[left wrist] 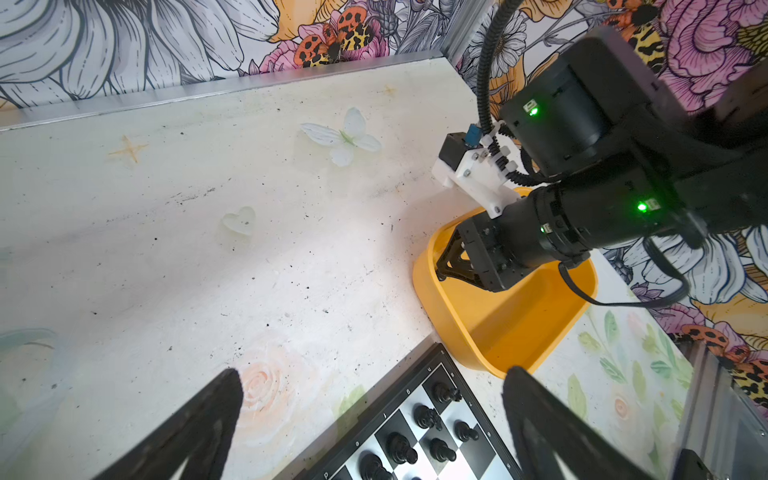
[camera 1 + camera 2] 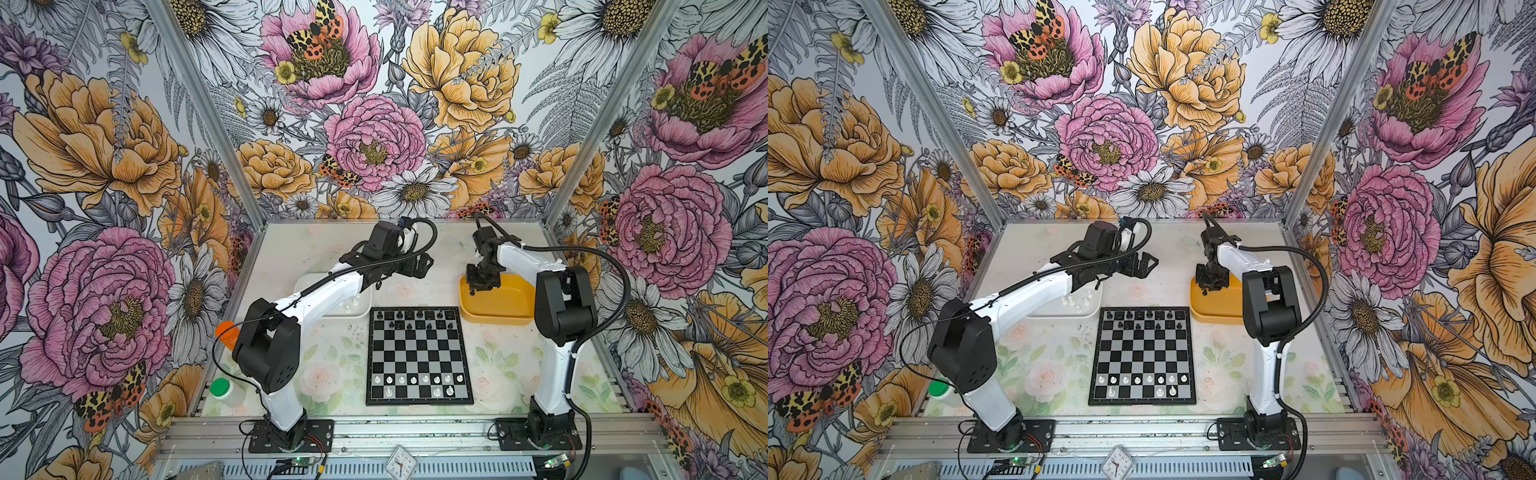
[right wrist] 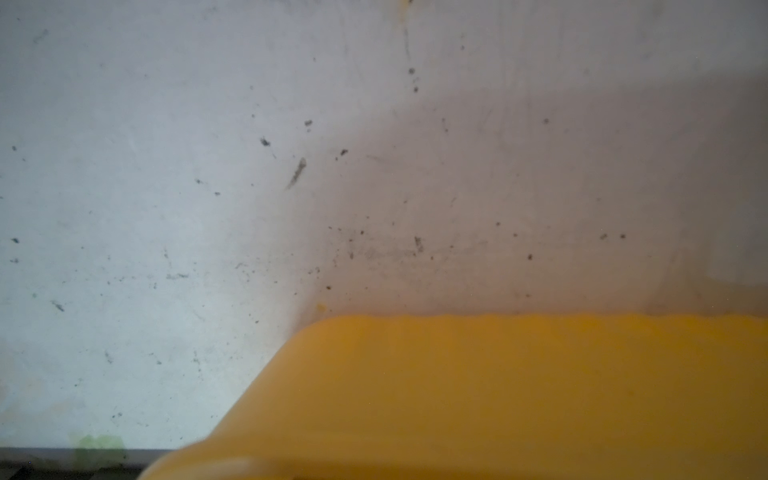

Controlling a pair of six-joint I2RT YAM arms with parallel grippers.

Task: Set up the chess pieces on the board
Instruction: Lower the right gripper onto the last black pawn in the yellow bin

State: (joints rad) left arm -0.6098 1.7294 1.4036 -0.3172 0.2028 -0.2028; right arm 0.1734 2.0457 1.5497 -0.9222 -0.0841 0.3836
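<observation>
Filling the black ranks is looking like the step in hand, judging from how things are lying. On the table point(image 2: 449, 249) the board point(image 2: 419, 353) is sitting at the centre in both top views, with the yellow tray point(image 2: 507, 309) lying off its 1 o'clock corner and the white tray point(image 2: 1067, 314) off its 11 o'clock corner. The right gripper point(image 2: 473, 291) is dipping into the yellow tray's 10 o'clock corner, tips down near the floor. Its fingers are looking close together in the left wrist view, but I cannot tell whether they are pinching a man or nothing, since the tips are hiding whatever is lying beneath. The left gripper point(image 1: 374, 374) is hovering over bare table beyond the board's 12 o'clock edge, jaws spread wide and carrying nothing. Black men point(image 1: 426, 415) are standing in the two ranks along that edge, with gaps showing. White men point(image 2: 413, 379) are lining the 6 o'clock side, their back rank mostly bare, and spares point(image 2: 1079, 308) are lying in the white tray. Next, I am judging, the right arm is needing a firm pinch, a lift clear of the tray wall, then a carry toward 7 o'clock onto an empty square, coming down straight so neighbours are not getting knocked.
</observation>
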